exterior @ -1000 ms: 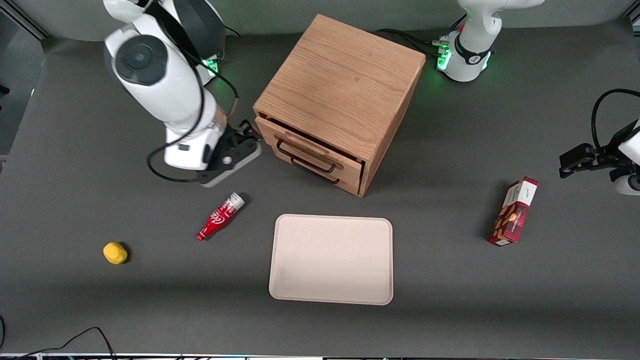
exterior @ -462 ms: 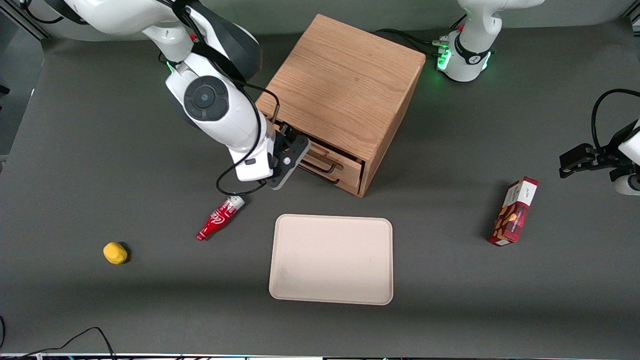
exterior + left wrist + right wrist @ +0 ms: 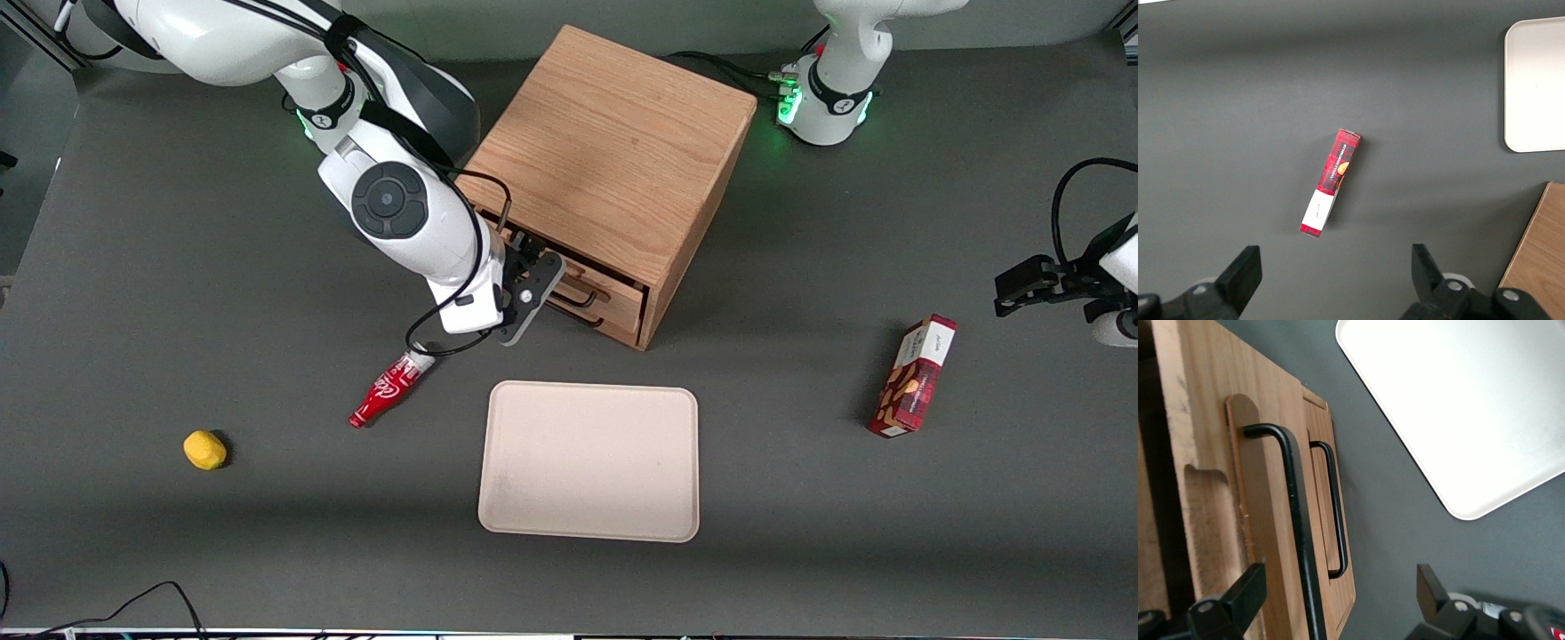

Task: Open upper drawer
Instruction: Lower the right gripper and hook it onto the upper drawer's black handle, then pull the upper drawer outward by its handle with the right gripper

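Upper drawer (image 3: 569, 271): light-oak wooden box, topmost in cube cabinet (image 3: 613, 160), slightly ajar. Rigid; likely slides easily. Grasp thin black bar handle (image 3: 1298, 527). Gripper (image 3: 1338, 603) open, straddling the handle.

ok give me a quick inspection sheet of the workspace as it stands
surface: dark grey table.
job's things: upper drawer of the oak cabinet barely ajar; its black handle runs between the fingers.
clutter: beige tray, red bottle, yellow lump, red carton.
grippers: hand open, in front of the upper drawer, handle not yet clamped.
cables: black cable loop hangs from the wrist above the bottle.
surroundings: second robot arm at right, wall behind.
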